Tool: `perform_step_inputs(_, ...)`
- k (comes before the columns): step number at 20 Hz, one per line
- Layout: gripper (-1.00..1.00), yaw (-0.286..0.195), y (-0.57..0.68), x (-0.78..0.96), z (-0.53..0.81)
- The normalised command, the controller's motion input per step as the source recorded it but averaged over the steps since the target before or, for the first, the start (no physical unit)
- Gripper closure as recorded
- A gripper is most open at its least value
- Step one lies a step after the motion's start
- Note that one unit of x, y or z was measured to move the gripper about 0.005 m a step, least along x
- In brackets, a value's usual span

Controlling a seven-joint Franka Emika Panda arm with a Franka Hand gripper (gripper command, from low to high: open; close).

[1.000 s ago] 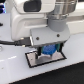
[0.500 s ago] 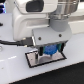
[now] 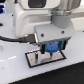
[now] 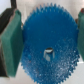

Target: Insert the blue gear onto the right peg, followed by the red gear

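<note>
White counter (image 3: 15, 67) fills the exterior view, bare except for a white plate with a black border (image 3: 31, 60) lying beneath the arm. Directly above that plate hangs the end effector (image 3: 51, 48), closed on the blue gear (image 3: 51, 48), which shows as a patch of blue between the dark fingers. From the wrist view the blue gear (image 4: 47, 45) sits flat-faced to the camera, toothed rim pinched on opposite sides by green pads (image 4: 11, 41), centre hole unobstructed. Gripping it by the rim probably leaves that hole free to slide down over the right peg. The peg itself is hard to pick out at this resolution, so I cannot say whether the hole is lined up with it. No red gear shows in either view. Judging by the height above the plate, the insertion is not yet done.
</note>
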Motion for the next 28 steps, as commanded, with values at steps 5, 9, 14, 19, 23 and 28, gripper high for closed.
perform_step_inputs(5, 1.0, 0.0, 0.03, 0.13, 0.0)
perform_step_inputs(9, 1.0, 0.0, 0.02, 0.18, -0.17)
perform_step_inputs(14, 1.0, 0.0, 0.03, 0.31, -0.2)
perform_step_inputs(19, 1.0, 0.0, 0.15, 0.09, 0.17)
perform_step_inputs(23, 1.0, 0.0, 0.05, 0.28, 0.32)
perform_step_inputs(28, 1.0, 0.0, 0.01, 0.31, 0.07)
